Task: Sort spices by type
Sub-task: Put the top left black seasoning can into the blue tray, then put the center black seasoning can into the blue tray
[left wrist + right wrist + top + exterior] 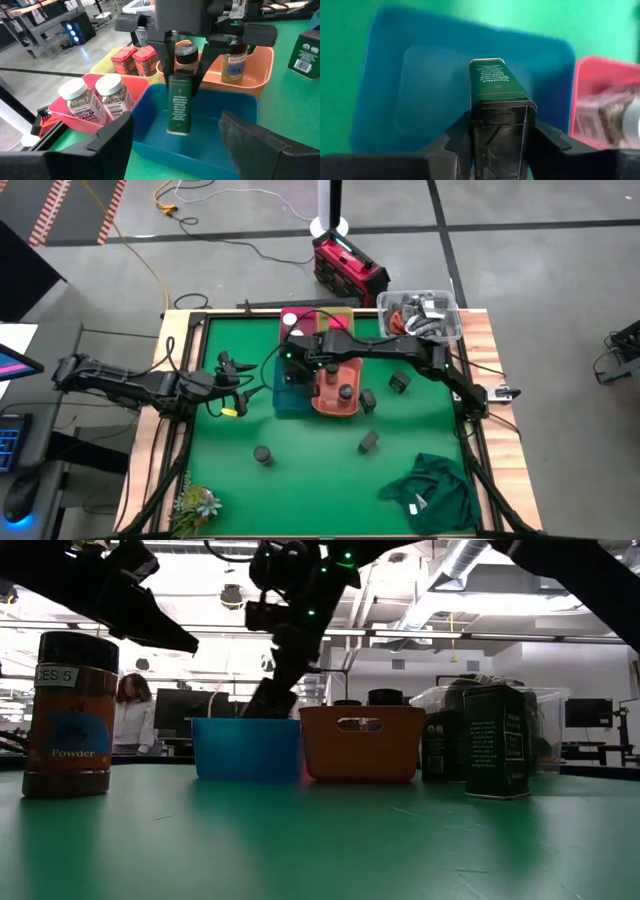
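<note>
My right gripper (295, 362) is shut on a dark green rectangular tin (178, 107) over the blue bin (150, 125). My left gripper (232, 390) waits open on the table's left side, level with that bin and facing it. The pink bin (135, 87) holds two white-capped jars (95, 100). Red-labelled spice jars (134, 61) stand in the yellow bin, and dark round jars (186, 55) in the orange bin (335, 395). On the green mat stand a round jar (262, 454) and three tins (368, 442), (368, 400), (400, 383). My right gripper pinches the tin's upper end (502, 112) between its two fingers (462, 135), coming from above and pointing down. The tin hangs upright below the fingers, its lower end (177, 127) down between the blue bin's walls. Whether it touches the bin's floor, I cannot tell.
A clear box of cables (420, 315) sits at the far right corner. A crumpled green cloth (430, 490) lies near the right front, and a small plant (195, 502) at the left front corner. Open mat lies across the near middle. A person (130, 720) stands beyond the table.
</note>
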Controlling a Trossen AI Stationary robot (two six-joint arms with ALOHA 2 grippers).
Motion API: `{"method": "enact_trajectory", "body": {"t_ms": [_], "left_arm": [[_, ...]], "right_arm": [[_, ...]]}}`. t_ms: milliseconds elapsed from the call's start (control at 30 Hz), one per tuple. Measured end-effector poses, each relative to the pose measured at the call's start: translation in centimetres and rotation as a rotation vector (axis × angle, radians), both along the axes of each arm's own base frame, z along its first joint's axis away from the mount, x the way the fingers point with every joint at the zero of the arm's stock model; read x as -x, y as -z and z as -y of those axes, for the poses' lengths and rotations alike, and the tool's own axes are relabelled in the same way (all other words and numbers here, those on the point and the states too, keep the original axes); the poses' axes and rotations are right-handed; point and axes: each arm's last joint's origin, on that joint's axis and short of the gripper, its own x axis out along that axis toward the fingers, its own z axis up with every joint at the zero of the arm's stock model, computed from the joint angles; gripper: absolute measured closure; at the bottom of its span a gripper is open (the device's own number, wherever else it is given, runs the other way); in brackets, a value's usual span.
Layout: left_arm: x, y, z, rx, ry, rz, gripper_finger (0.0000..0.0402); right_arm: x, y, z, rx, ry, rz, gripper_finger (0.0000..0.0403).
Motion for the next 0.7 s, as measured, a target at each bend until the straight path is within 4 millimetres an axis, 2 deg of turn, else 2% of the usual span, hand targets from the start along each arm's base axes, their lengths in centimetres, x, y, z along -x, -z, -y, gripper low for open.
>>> {"method": "enact_trajectory", "body": {"t_ms": [267, 700], "left_arm": [[0.0, 0.0, 0.0, -0.008, 0.001, -0.004, 0.0120], [0.0, 0.0, 0.0, -0.005, 0.000, -0.002, 0.0120]], "right_arm": [[0.1, 0.7, 1.4, -0.006, 0.036, -0.025, 0.0227], [0.0, 0.5, 1.6, 0.002, 0.023, -0.006, 0.0153]]}}
